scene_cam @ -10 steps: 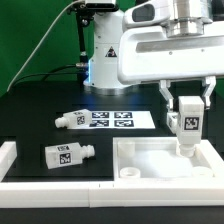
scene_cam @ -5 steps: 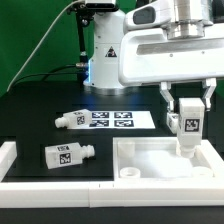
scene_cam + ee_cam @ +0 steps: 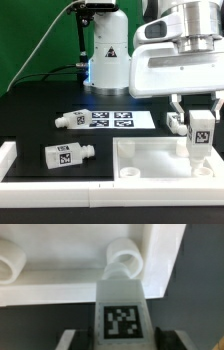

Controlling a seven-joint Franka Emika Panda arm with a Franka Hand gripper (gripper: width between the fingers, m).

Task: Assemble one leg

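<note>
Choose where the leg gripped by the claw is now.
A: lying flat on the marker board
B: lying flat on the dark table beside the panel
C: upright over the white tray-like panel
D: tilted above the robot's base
C: in the exterior view the claw holds the leg upright, with its lower end down over the white panel, well away from the marker board.

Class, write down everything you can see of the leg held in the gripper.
The leg is a stubby white block, plastic-looking, with a black-and-white square tag on one face. It stands upright, clamped in the gripper, above the end of the white tray at the exterior view's right. Its lower end points at a round socket there; whether they touch cannot be told.
</note>
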